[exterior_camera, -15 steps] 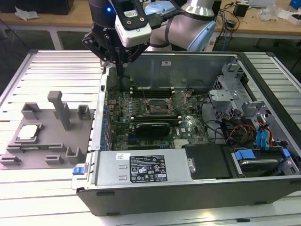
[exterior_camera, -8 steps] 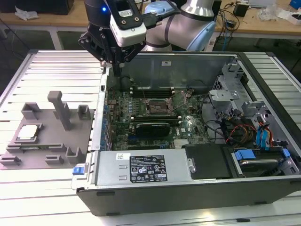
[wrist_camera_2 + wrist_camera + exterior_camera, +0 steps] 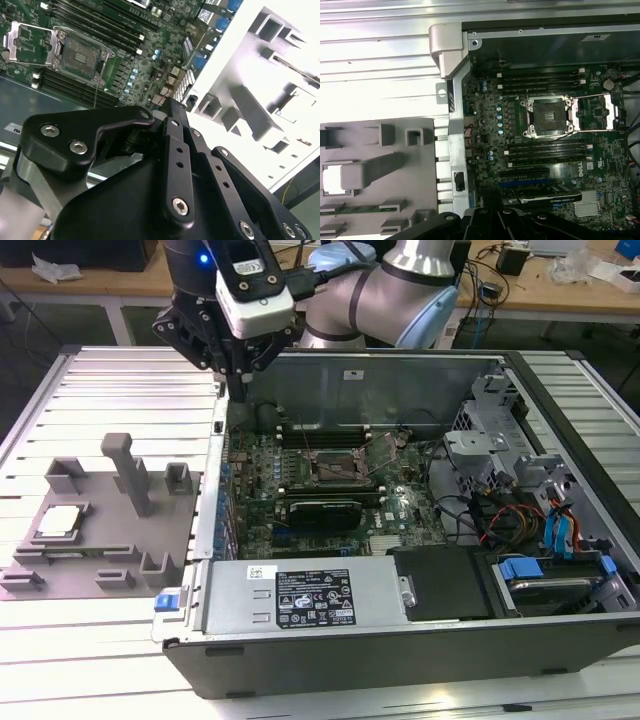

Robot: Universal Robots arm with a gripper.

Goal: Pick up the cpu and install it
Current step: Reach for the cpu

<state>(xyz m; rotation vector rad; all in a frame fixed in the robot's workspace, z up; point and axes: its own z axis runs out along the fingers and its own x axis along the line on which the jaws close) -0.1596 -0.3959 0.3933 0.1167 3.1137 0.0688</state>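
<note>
Aloft, pincer (image 3: 238, 388) closed and empty, cpu (image 3: 58, 523) on grey tray (image 3: 105, 532), slatted metal table (image 3: 120, 390), wooden benches (image 3: 120, 278) behind

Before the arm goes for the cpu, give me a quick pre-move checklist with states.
1. cpu lying in the fixture tray, top uncovered: ok.
2. socket empty, load plate swung open: ok.
3. gripper above the cpu: not ok; it hangs over the case corner, apart from the tray.
4. Clearance past the tall post on the tray: cannot tell.
5. cpu corner mark matching the socket: cannot tell.
</note>
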